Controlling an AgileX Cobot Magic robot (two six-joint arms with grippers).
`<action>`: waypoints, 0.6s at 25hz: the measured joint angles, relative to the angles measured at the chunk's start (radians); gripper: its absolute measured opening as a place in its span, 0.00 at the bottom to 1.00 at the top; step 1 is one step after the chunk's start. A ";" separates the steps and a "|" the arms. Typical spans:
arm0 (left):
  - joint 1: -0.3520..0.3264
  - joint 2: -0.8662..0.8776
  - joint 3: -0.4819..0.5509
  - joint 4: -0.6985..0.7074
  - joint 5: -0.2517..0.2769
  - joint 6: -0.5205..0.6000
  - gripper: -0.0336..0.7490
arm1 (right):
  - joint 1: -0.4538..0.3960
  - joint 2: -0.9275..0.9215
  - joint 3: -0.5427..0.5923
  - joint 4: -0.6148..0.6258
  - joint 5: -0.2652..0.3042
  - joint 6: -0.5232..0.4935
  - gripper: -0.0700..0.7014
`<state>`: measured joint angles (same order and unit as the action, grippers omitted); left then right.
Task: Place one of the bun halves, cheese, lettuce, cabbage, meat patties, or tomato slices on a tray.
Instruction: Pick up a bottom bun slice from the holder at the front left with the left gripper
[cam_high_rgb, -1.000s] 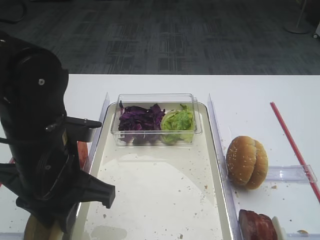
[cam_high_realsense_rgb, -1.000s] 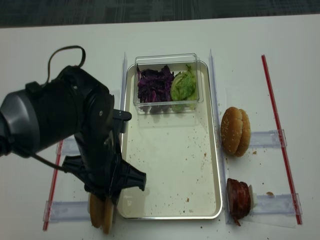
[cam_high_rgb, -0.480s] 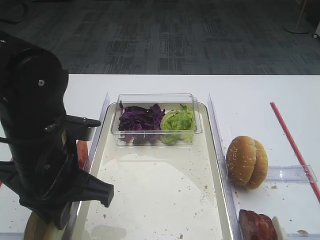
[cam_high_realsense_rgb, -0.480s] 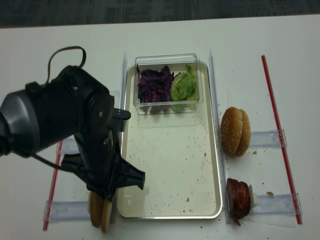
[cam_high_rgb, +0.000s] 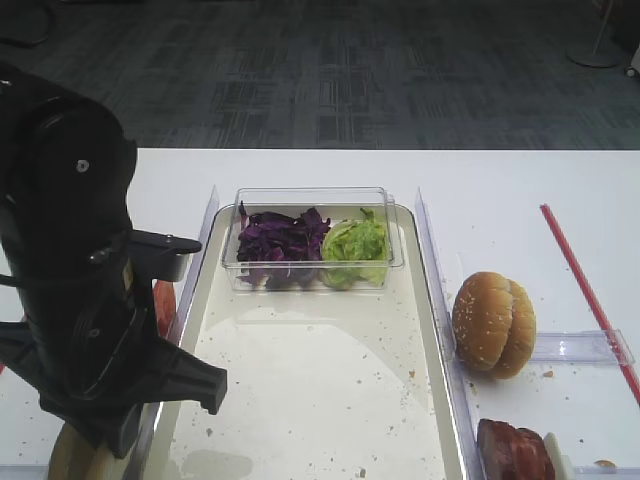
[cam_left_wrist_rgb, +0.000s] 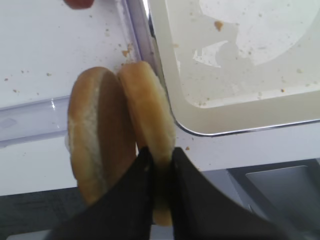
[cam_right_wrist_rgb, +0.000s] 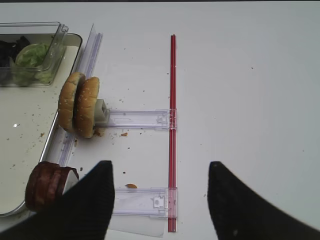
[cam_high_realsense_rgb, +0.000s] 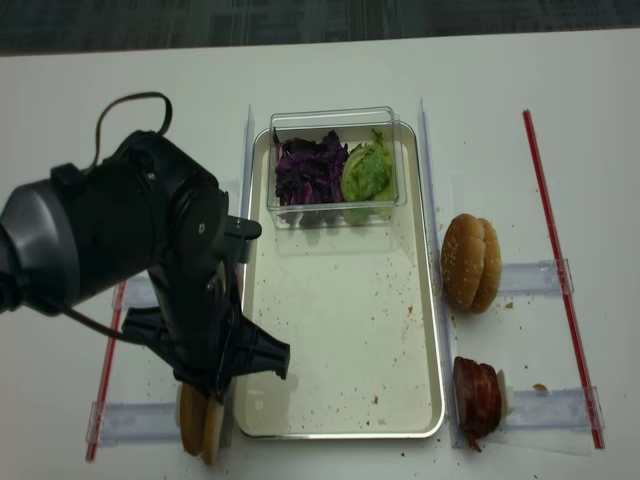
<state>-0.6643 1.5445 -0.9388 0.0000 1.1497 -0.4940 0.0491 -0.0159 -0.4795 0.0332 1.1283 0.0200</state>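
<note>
Two pale bun halves (cam_left_wrist_rgb: 95, 135) stand on edge just left of the tray's (cam_left_wrist_rgb: 225, 131) near corner. My left gripper (cam_left_wrist_rgb: 160, 155) is shut on the right-hand bun half (cam_left_wrist_rgb: 147, 110), the one nearer the rim. Seen from above, the black left arm (cam_high_realsense_rgb: 170, 270) hides the grip, and the bun halves (cam_high_realsense_rgb: 200, 425) show below it. Cabbage (cam_high_rgb: 280, 240) and lettuce (cam_high_rgb: 355, 245) lie in a clear box (cam_high_rgb: 310, 198) at the tray's (cam_high_rgb: 310, 380) far end. Meat patties (cam_high_realsense_rgb: 477, 398) stand right of the tray. A tomato slice (cam_high_rgb: 163, 305) peeks out behind the arm. No cheese is in view. My right gripper (cam_right_wrist_rgb: 160, 167) hangs open over bare table.
Two sesame buns (cam_high_realsense_rgb: 470, 262) stand on edge right of the tray against a clear holder strip (cam_right_wrist_rgb: 140, 119). Red strips (cam_right_wrist_rgb: 172, 130) run along the outer sides of the table. Clear plastic rails (cam_high_rgb: 435, 290) flank the tray.
The left gripper's jaws have closed onto the bun half nearer the tray. The arm has hardly shifted, and nothing else has moved.
</note>
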 joint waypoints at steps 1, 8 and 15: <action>0.000 0.000 0.000 0.000 0.000 0.000 0.10 | 0.000 0.000 0.000 0.000 0.000 0.000 0.67; 0.000 0.000 0.000 0.000 0.003 0.008 0.10 | 0.000 0.000 0.000 0.000 0.000 0.000 0.67; 0.000 0.000 0.000 0.000 0.004 0.016 0.10 | 0.000 0.000 0.000 0.000 0.000 0.003 0.67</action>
<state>-0.6643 1.5445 -0.9388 0.0000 1.1537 -0.4778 0.0491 -0.0159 -0.4795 0.0332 1.1283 0.0235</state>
